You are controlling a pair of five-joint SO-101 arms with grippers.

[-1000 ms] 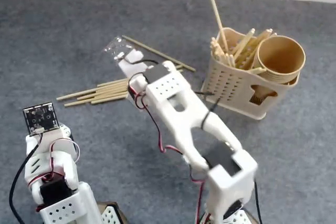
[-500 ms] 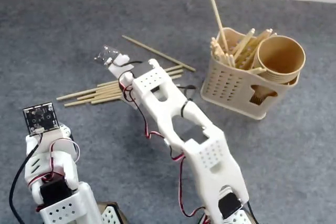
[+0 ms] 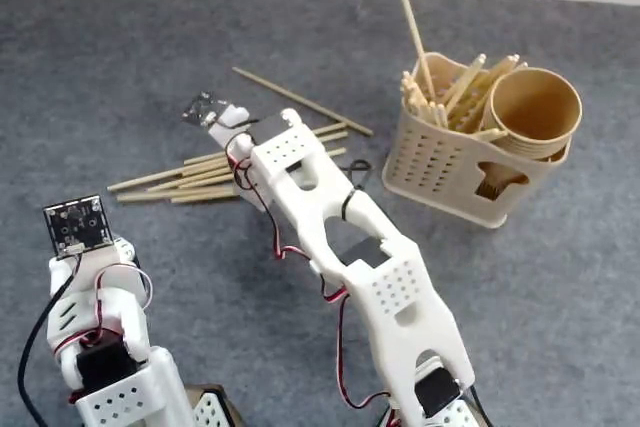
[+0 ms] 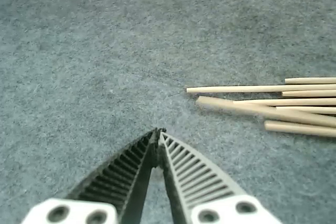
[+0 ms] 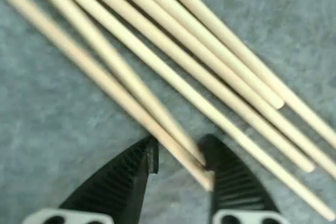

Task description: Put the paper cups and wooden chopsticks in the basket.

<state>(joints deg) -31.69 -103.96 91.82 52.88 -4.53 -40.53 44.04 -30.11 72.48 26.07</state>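
Note:
Several wooden chopsticks (image 3: 170, 182) lie in a loose pile on the grey carpet, and one more chopstick (image 3: 300, 102) lies apart behind them. My right arm (image 3: 300, 172) stretches from the front over the pile's right end. In the right wrist view my right gripper (image 5: 179, 153) stands open low over the chopsticks (image 5: 157, 72), with the ends of two sticks between its fingers. The basket (image 3: 440, 162) at the right holds stacked paper cups (image 3: 535, 112) and several chopsticks. My left gripper (image 4: 157, 134) is shut and empty above bare carpet, short of the chopstick tips (image 4: 262, 100).
The left arm (image 3: 100, 317) stands upright at the front left corner. One long chopstick (image 3: 412, 22) sticks up out of the basket. A pale wall runs along the carpet's far edge.
My right arm has swung left and come down onto the chopstick pile, and the sticks have shifted slightly. The left arm has not moved.

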